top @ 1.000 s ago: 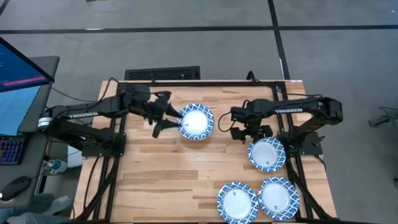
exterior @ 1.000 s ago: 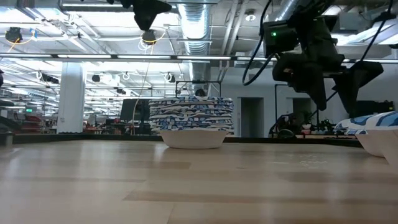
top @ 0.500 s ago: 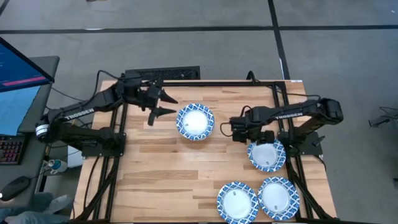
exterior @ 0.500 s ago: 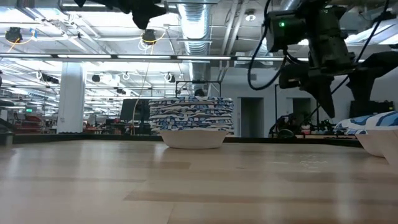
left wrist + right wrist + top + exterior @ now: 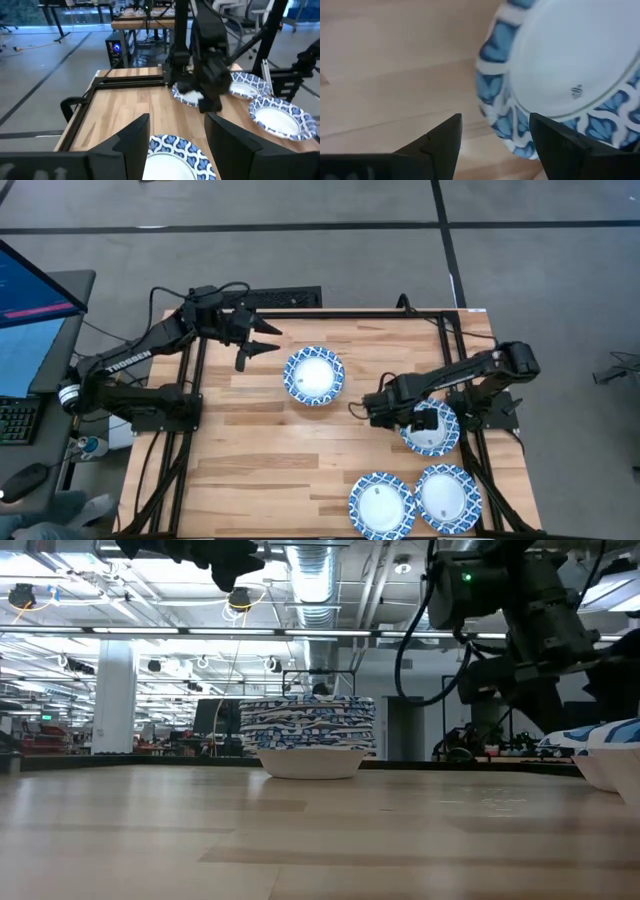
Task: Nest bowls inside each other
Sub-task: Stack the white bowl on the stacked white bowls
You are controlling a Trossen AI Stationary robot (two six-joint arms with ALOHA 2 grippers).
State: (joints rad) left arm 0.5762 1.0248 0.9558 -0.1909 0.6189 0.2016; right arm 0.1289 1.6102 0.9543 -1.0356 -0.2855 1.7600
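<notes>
From above, a wooden table (image 5: 300,430) is seen with four spots of bowls on it. A stack of bowls (image 5: 314,375) sits near the far middle of the table. The left gripper (image 5: 262,340) is held just beside this stack, on its left, not touching it, and its fingers are spread apart with nothing between them. A single bowl (image 5: 432,430) lies well to the right of the stack. The right gripper (image 5: 385,410) is placed low at the left edge of that bowl, with its fingers apart. Two more bowls (image 5: 381,503) (image 5: 447,496) are set side by side at the near edge, well away from the stack.

From table height, the stack (image 5: 308,738) is seen as many bowls nested together, standing upright.

From the left wrist, the top of the stack (image 5: 177,157) is seen just past the two open fingers (image 5: 131,142), and the right arm is seen beyond it.

From the right wrist, the patterned rim of the single bowl (image 5: 560,80) is seen close in front of the open fingers (image 5: 442,140). Touching cannot be told.
</notes>
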